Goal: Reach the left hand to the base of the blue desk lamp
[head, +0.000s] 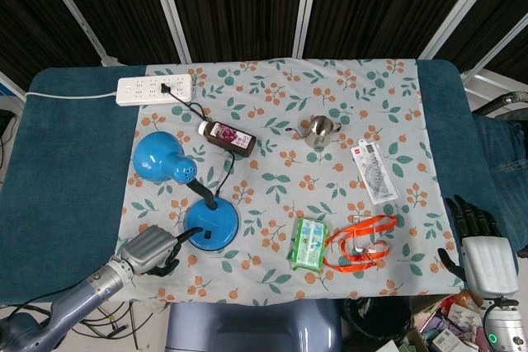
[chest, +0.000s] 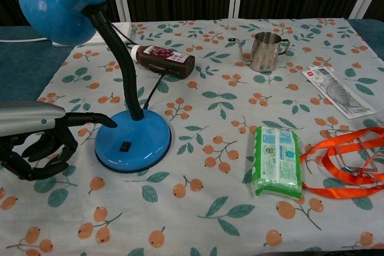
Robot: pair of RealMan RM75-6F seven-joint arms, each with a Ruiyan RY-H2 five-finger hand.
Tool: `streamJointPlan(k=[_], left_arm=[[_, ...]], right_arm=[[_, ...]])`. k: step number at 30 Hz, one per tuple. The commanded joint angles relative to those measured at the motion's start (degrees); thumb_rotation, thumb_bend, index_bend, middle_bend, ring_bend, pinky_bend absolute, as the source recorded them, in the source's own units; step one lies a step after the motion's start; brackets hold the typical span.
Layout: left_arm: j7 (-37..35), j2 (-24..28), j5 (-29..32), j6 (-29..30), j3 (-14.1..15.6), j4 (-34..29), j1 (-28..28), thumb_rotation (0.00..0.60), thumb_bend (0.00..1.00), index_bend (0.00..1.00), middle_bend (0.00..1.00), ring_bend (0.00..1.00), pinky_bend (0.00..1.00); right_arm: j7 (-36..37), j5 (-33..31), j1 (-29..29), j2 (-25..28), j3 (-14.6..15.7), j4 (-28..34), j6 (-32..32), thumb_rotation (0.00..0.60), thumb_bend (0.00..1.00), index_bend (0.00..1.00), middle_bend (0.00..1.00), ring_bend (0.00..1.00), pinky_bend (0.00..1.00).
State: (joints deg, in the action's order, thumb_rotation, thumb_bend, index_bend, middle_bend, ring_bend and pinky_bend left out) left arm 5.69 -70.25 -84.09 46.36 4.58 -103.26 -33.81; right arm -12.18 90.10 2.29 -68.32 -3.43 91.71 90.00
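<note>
The blue desk lamp stands on the flowered cloth, its round base (head: 211, 222) (chest: 132, 140) near the front left, a black gooseneck rising to the blue shade (head: 161, 157) (chest: 60, 4). My left hand (head: 153, 251) (chest: 36, 139) is just left of the base and holds nothing. One digit stretches out, its tip over the base, near the switch, and the other fingers curl loosely below. Whether the tip touches the base I cannot tell. My right hand (head: 481, 257) lies flat with fingers spread, off the table's front right corner.
A dark bottle (head: 228, 137) (chest: 165, 57) lies behind the lamp beside its cord, which runs to a white power strip (head: 155, 88). A metal cup (head: 320, 130) (chest: 266, 51), a ruler pack (head: 375, 172), a green packet (head: 309, 243) (chest: 277, 160) and an orange lanyard (head: 360, 241) lie to the right.
</note>
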Motion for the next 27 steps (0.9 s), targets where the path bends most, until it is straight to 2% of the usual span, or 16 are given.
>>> streamJointPlan(k=[1,11,27], left_arm=[[1.84,-0.38,2.01,-0.16,-0.31,-0.65,0.01,0.600,0.50,0.06,0.68,0.70,0.70],[4.56,-2.38,6.73,-1.45,-0.84,-0.76,-0.65,0.600,0.50,0.09,0.68,0.70,0.70],[6.05,-4.43,8.85,-2.25,-0.80,0.84,-1.57,0.600,0.50,0.12,0.68,0.70,0.70]], right_arm=[[-0.02,0.02,0.00,-0.01,0.01,0.01,0.00,0.600,0.16,0.00,0.06,0.12,0.16],[0.02,-0.11,0.01,-0.06,-0.05,0.01,-0.03,0.600,0.16,0.00,0.06,0.12,0.16],[0.24,-0.22,0.02,0.08,-0.09,0.01,-0.09,0.600,0.16,0.00,0.06,0.12,0.16]])
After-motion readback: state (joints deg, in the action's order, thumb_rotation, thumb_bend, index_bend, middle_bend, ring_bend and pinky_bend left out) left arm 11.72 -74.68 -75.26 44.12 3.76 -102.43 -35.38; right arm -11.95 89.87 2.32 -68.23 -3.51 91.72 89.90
